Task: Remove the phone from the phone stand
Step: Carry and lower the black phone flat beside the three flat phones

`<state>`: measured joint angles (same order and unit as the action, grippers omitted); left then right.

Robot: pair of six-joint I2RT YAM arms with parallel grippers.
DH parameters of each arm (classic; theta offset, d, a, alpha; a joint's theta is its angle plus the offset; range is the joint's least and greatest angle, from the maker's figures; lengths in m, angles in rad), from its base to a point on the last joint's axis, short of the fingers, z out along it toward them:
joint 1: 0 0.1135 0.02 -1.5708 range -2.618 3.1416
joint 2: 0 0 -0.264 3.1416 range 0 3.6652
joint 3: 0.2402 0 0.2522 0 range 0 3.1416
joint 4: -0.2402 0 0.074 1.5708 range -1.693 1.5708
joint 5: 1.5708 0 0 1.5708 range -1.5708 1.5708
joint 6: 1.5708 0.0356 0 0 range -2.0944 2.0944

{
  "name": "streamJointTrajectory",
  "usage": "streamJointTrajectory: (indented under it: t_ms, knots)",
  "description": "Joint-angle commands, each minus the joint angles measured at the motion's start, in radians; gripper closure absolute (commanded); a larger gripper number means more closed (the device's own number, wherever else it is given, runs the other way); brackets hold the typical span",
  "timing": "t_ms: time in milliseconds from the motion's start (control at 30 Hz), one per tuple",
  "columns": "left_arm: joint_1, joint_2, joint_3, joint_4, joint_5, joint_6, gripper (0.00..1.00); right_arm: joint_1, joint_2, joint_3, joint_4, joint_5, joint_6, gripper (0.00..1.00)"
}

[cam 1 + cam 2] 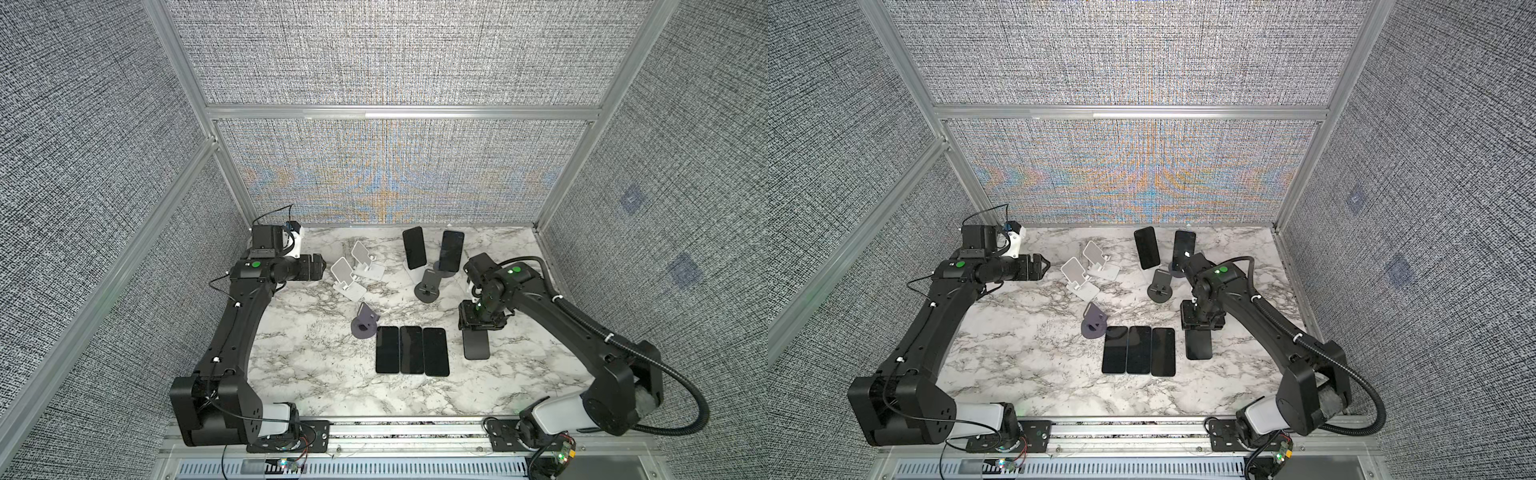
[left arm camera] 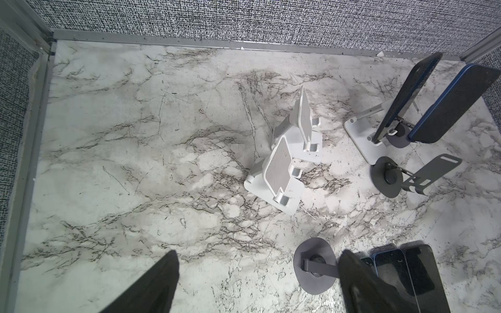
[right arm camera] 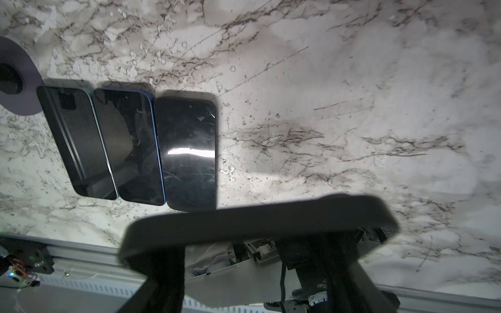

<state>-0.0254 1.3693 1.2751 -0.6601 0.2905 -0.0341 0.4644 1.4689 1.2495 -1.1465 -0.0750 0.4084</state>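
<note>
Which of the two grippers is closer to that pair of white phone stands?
Left. The left gripper hovers open just beside the white phone stands, apart from them. The right gripper is across the table, shut on a dark phone.

The left arm [image 1: 232,332] is angling up the left side of both top views, with its wrist bending toward the centre. The left gripper [image 1: 1045,266] is pointing sideways, its jaws standing wide apart and holding nothing. The right arm [image 1: 573,324] is arching in from the lower right, its wrist bending downward. The right gripper [image 1: 478,328] is clamping a phone [image 1: 477,347] across its width, with fingers [image 3: 162,271] pressing on either edge.
</note>
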Motion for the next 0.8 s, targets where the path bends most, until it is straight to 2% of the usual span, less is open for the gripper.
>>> streamJointTrajectory:
  t_ms: [0,267,500,767]
  knots:
    - [0.000,0.002,0.005,0.005,0.005,0.002,0.08,0.002,0.020,-0.015,-0.002,-0.047,-0.029,0.52]
    - [0.001,0.005,0.009,0.002,0.004,-0.005,0.08,0.002,0.061,-0.111,0.120,-0.027,0.022,0.52]
    - [0.001,0.012,0.009,0.000,-0.003,-0.004,0.08,0.012,0.137,-0.156,0.208,-0.057,0.074,0.52]
    - [0.001,0.011,0.010,-0.001,-0.003,-0.003,0.08,0.025,0.214,-0.166,0.218,-0.057,0.071,0.51]
